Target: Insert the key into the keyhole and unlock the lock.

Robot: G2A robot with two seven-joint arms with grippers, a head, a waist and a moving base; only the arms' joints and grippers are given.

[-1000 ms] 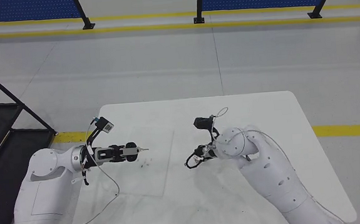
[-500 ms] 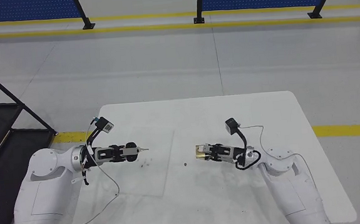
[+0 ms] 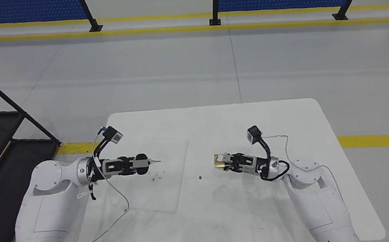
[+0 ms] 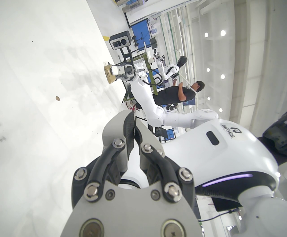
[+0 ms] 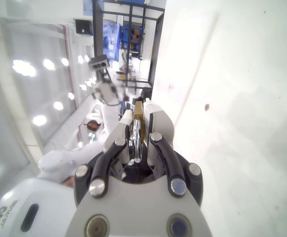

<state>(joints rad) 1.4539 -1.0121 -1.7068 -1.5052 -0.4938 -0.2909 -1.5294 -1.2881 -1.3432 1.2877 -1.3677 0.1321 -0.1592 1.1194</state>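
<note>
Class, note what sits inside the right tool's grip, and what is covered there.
The right tool clamps a brass padlock, its body sticking out past the fingers. Its silver shackle runs back between them. The fingers cover the padlock's flat sides.
</note>
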